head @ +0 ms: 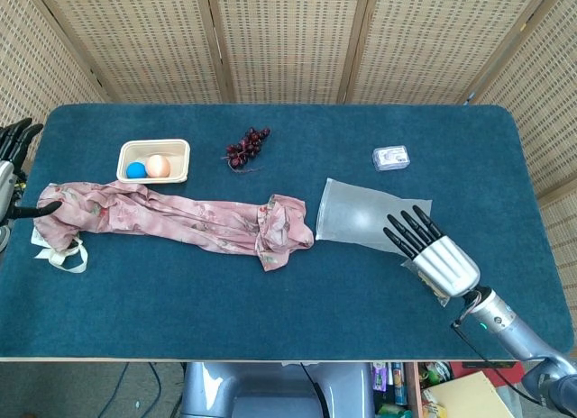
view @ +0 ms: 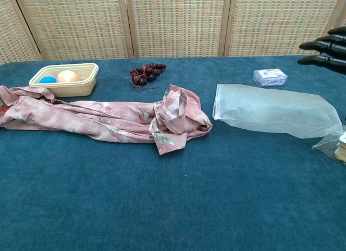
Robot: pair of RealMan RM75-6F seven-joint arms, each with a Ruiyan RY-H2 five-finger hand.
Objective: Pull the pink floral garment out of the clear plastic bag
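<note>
The pink floral garment lies stretched across the left half of the blue table, one end bunched near the centre. The clear plastic bag lies flat and empty to its right, mouth toward the garment. My right hand hovers over the bag's far end with fingers spread, holding nothing; its dark fingertips show at the right edge of the chest view. My left hand is at the table's left edge beside the garment's end, fingers apart, gripping nothing.
A beige tray with a blue ball and an orange ball stands behind the garment. Dark grapes lie at the back centre. A small packet sits behind the bag; a snack pouch lies at the right edge.
</note>
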